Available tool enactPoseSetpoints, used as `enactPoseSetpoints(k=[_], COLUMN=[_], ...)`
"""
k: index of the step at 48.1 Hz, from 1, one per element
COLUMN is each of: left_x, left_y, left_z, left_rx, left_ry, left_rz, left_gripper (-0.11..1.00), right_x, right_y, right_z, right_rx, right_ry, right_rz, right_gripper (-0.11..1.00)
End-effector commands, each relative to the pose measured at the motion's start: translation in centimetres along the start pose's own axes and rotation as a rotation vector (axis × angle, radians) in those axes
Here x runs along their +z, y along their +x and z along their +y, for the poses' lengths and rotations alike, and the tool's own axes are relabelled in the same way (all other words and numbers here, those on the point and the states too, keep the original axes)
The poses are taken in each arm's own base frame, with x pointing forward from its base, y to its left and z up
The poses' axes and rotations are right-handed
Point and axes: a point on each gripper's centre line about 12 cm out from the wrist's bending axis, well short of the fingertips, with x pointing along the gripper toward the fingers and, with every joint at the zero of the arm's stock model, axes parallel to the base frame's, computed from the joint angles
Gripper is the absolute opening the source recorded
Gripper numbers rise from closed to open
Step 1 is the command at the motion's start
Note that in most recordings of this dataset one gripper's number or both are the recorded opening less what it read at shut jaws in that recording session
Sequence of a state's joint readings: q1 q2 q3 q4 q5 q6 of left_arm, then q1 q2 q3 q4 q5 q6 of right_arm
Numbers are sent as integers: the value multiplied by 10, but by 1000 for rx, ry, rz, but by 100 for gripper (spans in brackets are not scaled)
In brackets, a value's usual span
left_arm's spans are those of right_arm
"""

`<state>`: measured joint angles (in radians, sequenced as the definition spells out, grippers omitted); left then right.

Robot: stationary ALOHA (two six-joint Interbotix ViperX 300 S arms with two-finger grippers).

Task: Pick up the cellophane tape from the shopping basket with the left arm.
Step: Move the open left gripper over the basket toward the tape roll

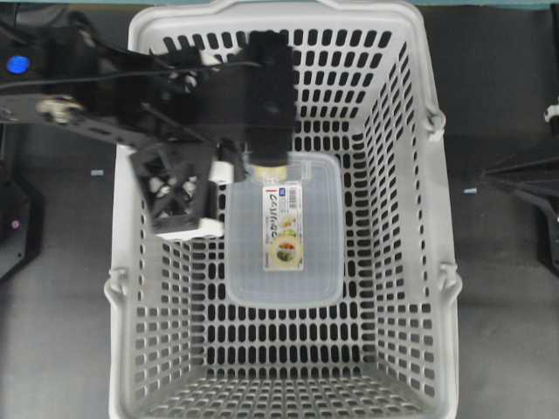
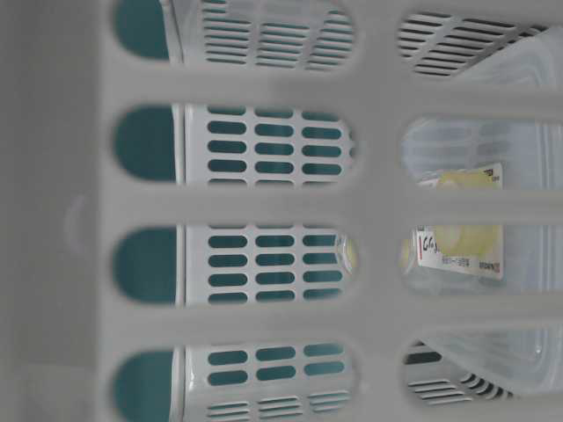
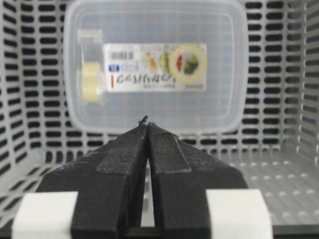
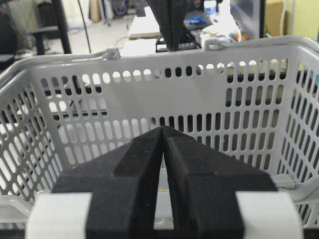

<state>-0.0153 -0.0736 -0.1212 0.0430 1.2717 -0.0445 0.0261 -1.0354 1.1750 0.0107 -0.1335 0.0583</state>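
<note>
Left claw over the basket, tape not yet taken

While the cellophane tape (image 3: 155,68) sits on a clear pack in the shopping basket (image 3: 279,164), the left claw (image 3: 148,125) hangs inside the basket with its 2 fingers pressed together and nothing between them. From the left wrist view the closed tips point toward the near edge of the clear pack and overlap it in the view.

Seen from overhead, the left arm (image 1: 131,96) reaches in over the basket's left wall (image 1: 131,262), and its wrist covers part of the pack's far end. The pack sits about mid-floor, label up, well apart from the near wall and from the right wall.

Farther right, the right claw (image 4: 164,132) is also shut and empty, outside the basket and facing its wall (image 4: 149,94); overhead only a dark edge of that arm shows at the right of the table (image 1: 498,262).

By my reading, the approach is largely done and the pick itself is all still to do: the fingers must part, come down around the tape, close on it and lift it clear of the rim. The small roll may give little edge to grip.
</note>
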Motion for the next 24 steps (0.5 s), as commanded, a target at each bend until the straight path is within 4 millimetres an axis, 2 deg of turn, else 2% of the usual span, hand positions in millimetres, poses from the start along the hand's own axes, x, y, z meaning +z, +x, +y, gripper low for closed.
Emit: enactPoseSetpoints(k=[1, 11, 20, 22, 24], left_x=[9, 11, 12, 12, 12], left_y=[-2, 33, 58, 64, 69], left_z=[-3, -24, -35, -35, -36], left_rx=[-1, -20, -28, -29, -29], left_ry=[7, 66, 110, 110, 114], left_rz=[-17, 54, 99, 111, 120], left_gripper=[0, 0, 1, 4, 13], right_x=[9, 9, 8, 8, 8], right_y=[2, 2, 2, 2, 2], right_z=[1, 1, 1, 1, 1], right_rx=[4, 4, 4, 5, 5], right_ry=[5, 5, 5, 5, 5], right_rz=[-21, -24, -18, -18, -18], right_gripper=[1, 1, 1, 1, 1])
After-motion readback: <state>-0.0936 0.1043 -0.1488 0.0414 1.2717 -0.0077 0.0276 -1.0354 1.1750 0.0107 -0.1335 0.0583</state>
